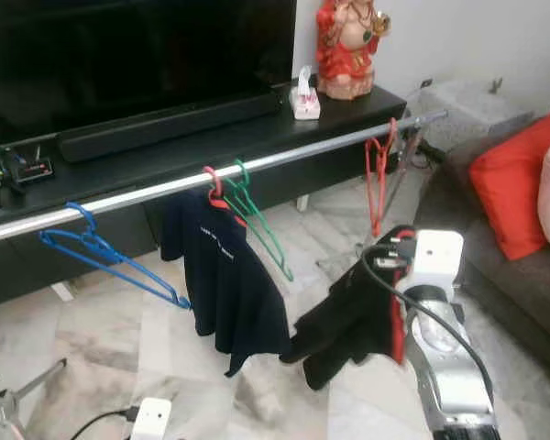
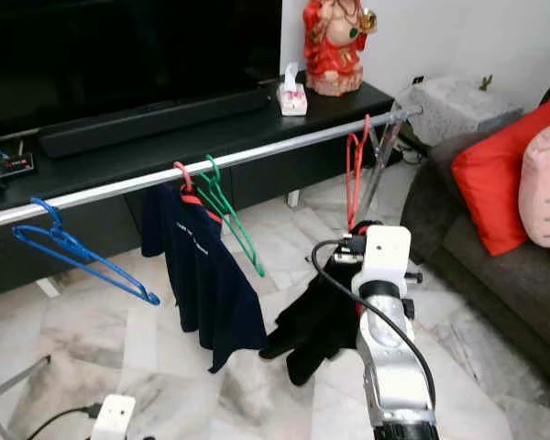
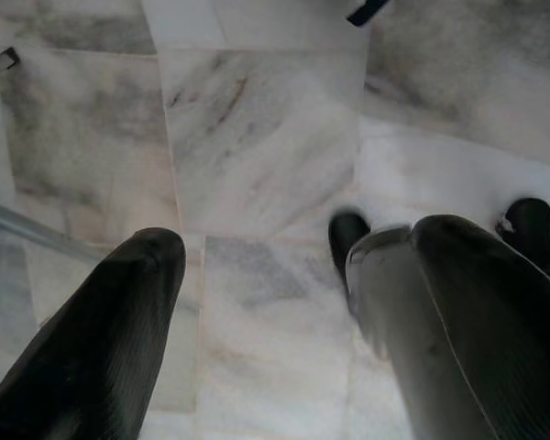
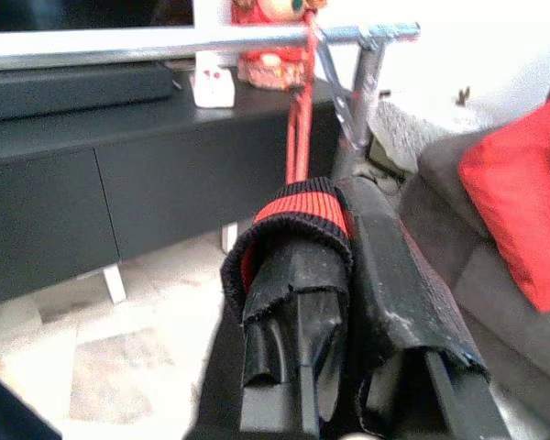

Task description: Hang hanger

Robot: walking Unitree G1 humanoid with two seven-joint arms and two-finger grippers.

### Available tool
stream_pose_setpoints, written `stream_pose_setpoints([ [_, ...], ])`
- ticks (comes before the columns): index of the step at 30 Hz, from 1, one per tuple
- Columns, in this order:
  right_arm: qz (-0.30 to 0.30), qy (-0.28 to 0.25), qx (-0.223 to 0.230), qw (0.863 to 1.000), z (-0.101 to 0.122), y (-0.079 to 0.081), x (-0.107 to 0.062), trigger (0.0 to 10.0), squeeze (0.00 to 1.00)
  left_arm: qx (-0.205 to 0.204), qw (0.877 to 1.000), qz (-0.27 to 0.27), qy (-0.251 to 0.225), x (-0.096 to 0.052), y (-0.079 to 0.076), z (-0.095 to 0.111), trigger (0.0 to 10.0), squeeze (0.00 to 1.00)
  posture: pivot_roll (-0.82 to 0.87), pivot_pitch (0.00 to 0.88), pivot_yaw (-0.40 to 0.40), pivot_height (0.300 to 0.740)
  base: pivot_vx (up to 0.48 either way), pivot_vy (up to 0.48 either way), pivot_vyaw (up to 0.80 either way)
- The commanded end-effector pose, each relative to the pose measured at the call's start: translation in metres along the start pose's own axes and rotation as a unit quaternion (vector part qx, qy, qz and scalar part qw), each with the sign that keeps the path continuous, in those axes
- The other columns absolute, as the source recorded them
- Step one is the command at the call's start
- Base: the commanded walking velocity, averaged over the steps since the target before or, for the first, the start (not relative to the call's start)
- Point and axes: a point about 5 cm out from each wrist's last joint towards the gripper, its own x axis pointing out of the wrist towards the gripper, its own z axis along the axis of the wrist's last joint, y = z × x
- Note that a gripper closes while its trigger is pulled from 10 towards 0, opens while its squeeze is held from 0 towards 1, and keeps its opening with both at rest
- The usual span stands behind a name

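Two arms are in view. The right arm extends forward and up from the lower right of the head views, its white wrist housing uppermost, and the right gripper is closed on a black garment with a red-and-black ribbed collar. The collar is wrapped over the black fingers, and the rest of the cloth hangs in a bunch below and to the left of the wrist, above the marble floor. Whether a hanger sits inside this garment cannot be told.

The left gripper hangs low and points down at the floor tiles, its two fingers spread apart with nothing between them.

A silver rail runs across the scene in front of a black TV worktop, rising from lower left to upper right. Four hangers are hooked on it. A blue hanger hangs bare near the left end, its long axis slanting down to the right. Near the middle, a hanger with a red hook carries a dark navy shirt. Just beside it, a green hanger hangs bare, tilted with its long axis running down to the right. A red hanger hangs bare near the right end, seen edge-on, its long axis close to vertical, above and just beyond the held garment.

On the worktop stand a soundbar, a small white tissue box and a red figurine. A grey sofa with a red cushion stands to the right.
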Motion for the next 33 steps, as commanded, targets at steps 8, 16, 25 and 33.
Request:
stream_pose_setpoints([
  [8,0.012,-0.019,0.005,1.000,0.0091,0.0067,0.0011,10.0,0.00,0.001,1.000,0.005,0.010,-0.0011,0.0045,-0.0055,10.0,0.00,-0.08,0.065,-0.029,0.740,0.280,0.000,0.00],
  [16,0.018,-0.024,0.004,1.000,0.0105,0.0084,0.0008,10.0,0.00,0.002,1.000,0.009,0.009,-0.0011,0.0047,-0.0052,10.0,0.00,-0.08,0.062,-0.029,0.740,0.175,0.000,0.36],
  [25,0.021,-0.023,0.003,0.999,0.0098,0.0090,0.0007,10.0,0.00,0.003,1.000,0.011,0.003,-0.0009,0.0052,-0.0032,10.0,0.00,-0.08,0.055,-0.028,0.740,0.000,0.000,0.75],
  [33,0.021,-0.021,0.001,1.000,0.0090,0.0094,0.0005,10.0,0.00,0.002,1.000,0.012,0.001,-0.0009,0.0059,-0.0031,10.0,0.00,-0.08,0.053,-0.028,0.740,0.000,0.000,0.63],
])
